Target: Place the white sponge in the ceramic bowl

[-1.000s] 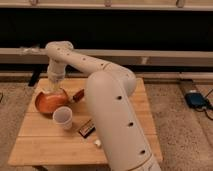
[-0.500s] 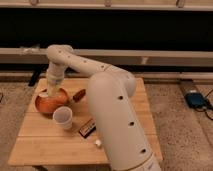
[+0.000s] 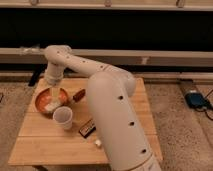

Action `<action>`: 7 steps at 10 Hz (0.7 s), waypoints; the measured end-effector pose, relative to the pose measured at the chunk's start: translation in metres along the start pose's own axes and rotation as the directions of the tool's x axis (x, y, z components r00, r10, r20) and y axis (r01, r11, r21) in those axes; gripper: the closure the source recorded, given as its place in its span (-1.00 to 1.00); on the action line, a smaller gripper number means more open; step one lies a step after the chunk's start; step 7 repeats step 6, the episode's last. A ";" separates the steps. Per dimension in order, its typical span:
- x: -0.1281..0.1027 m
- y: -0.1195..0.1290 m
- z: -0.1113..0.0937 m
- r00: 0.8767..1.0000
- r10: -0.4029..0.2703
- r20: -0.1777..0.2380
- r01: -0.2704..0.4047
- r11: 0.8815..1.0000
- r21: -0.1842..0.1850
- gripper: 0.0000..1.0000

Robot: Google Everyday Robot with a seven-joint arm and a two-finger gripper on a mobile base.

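The ceramic bowl (image 3: 42, 96), orange-red inside with a darker rim, sits at the left of the wooden table. A small off-white block, the white sponge (image 3: 50, 106), shows inside the bowl near its front. My gripper (image 3: 52, 95) hangs straight down from the white arm over the middle of the bowl; whether it is touching the sponge or how far above it is, I cannot tell.
A small white cup (image 3: 63, 118) stands just in front of the bowl. A brown object (image 3: 79, 95) lies right of the bowl. A dark bar (image 3: 87, 128) and a tiny white cube (image 3: 98, 144) lie nearer the front. My arm's bulk (image 3: 117, 120) covers the table's middle.
The gripper has opened wider and moved a little sideways. The bowl, the cup and the other things have not moved.
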 end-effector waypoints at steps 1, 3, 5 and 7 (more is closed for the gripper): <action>0.004 0.001 -0.003 1.000 0.005 -0.004 -0.005 1.000 0.008 -0.60; 0.001 0.000 -0.002 1.000 0.001 -0.003 -0.001 1.000 0.007 -0.60; 0.001 0.001 -0.002 1.000 0.002 -0.003 -0.002 1.000 0.007 -0.60; 0.002 0.001 -0.003 1.000 0.004 -0.003 -0.004 1.000 0.008 -0.60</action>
